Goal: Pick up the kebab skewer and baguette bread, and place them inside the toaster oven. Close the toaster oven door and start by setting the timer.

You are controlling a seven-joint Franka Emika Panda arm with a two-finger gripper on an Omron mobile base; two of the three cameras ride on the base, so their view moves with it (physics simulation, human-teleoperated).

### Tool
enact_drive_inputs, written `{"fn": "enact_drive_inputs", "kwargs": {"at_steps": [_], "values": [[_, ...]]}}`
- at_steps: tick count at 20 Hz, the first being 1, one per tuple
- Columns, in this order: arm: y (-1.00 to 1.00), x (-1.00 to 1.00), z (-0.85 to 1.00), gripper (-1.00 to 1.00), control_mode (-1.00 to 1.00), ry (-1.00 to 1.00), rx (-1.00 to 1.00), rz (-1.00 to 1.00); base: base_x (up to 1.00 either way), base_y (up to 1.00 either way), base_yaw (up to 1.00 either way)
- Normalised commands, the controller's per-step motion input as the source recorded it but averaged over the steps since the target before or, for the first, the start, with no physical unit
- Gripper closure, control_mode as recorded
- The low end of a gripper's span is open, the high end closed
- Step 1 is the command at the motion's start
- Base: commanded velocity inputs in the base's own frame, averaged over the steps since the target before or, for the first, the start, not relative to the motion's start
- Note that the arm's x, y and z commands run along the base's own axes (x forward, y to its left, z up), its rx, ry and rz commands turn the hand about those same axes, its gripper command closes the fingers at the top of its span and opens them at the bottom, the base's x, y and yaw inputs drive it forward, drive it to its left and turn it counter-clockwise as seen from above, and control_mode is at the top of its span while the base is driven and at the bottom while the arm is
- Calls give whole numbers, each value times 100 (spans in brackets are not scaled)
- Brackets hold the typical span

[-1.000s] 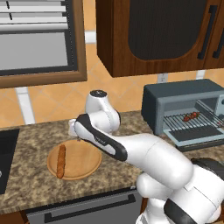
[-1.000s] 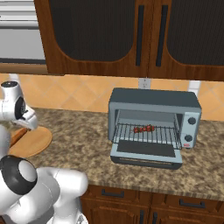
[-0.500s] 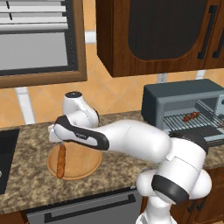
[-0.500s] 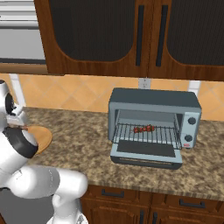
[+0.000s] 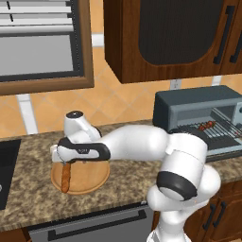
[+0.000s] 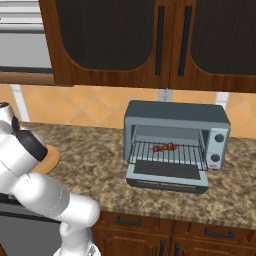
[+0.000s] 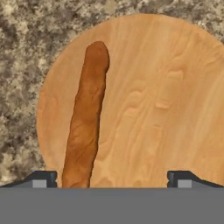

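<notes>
Toaster oven (image 6: 176, 142): door dropped open, kebab skewer (image 6: 164, 147) already seated on rack.
Round wooden board (image 7: 175, 96): on granite counter, well apart from oven.
Baguette bread (image 7: 86, 119): lying flat on board, off-centre. Judged light, stiff-crusted, crushable; mid-length grasp across narrow width advised.
Gripper (image 7: 111, 178): above board, jaws fully spread, nothing held; loaf positioned just inside one fingertip (image 7: 43, 178).

Round wooden board (image 7: 175, 87) on granite counter (image 6: 95, 160)
</notes>
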Motion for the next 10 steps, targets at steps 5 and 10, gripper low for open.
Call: {"fn": "enact_drive_inputs", "kwargs": {"at_steps": [5, 10], "values": [[1, 0, -31, -100, -100, -2, 0, 0, 0, 0, 0], [2, 0, -4, -100, -100, 0, 0, 0, 0, 0, 0]]}}
